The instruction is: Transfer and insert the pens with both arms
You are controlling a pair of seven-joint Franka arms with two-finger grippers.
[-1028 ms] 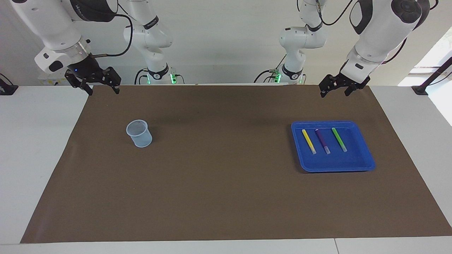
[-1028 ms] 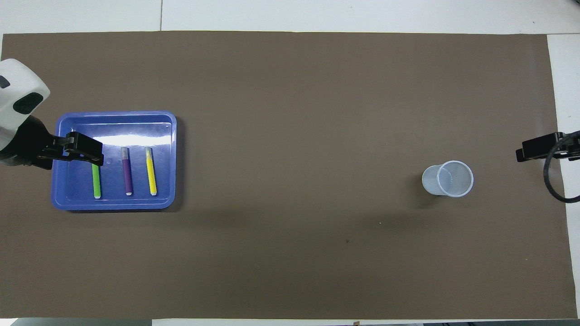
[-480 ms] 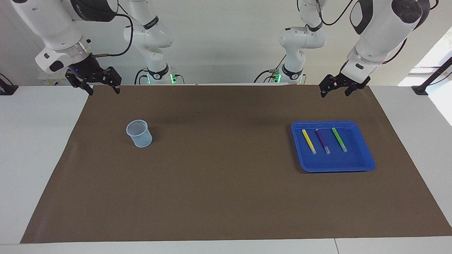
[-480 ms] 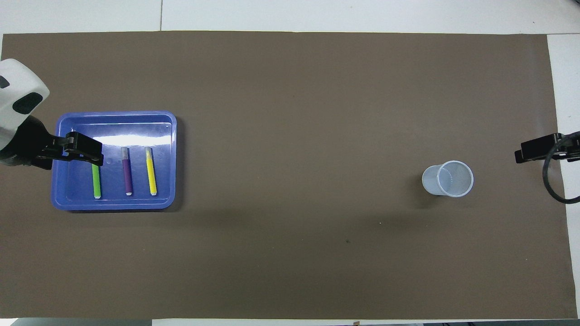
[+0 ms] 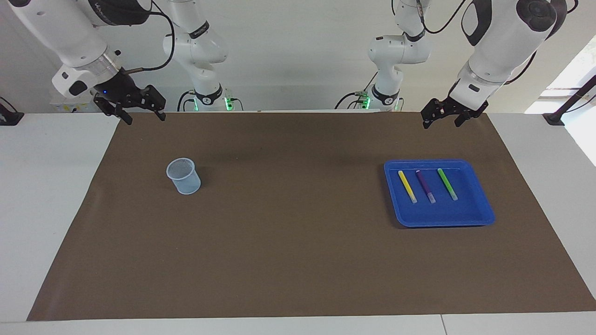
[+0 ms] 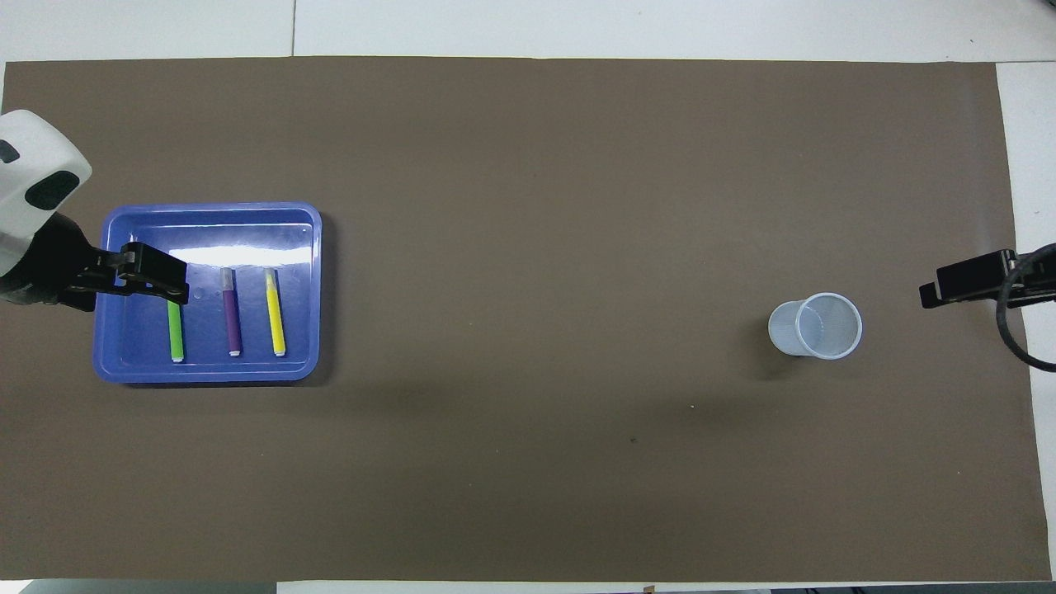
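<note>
Three pens lie side by side in a blue tray (image 5: 442, 216) toward the left arm's end of the table: yellow (image 5: 407, 186), purple (image 5: 425, 186) and green (image 5: 447, 184). My left gripper (image 5: 441, 122) hangs open and empty, well above the tray. In the overhead view the left gripper (image 6: 157, 280) covers the cap end of the green pen (image 6: 175, 334), beside the purple pen (image 6: 232, 312) and the yellow pen (image 6: 275, 312). My right gripper (image 5: 145, 118) hangs open and empty over the mat at the right arm's end.
A pale translucent cup (image 5: 184, 176) stands upright on the brown mat (image 5: 298, 260) toward the right arm's end, and the overhead view shows the cup (image 6: 817, 325) beside the right gripper (image 6: 957, 280). White table borders the mat on all sides.
The right gripper has shifted a little toward the table's middle, closer to the cup. The left gripper, pens and cup have stayed where they were.
</note>
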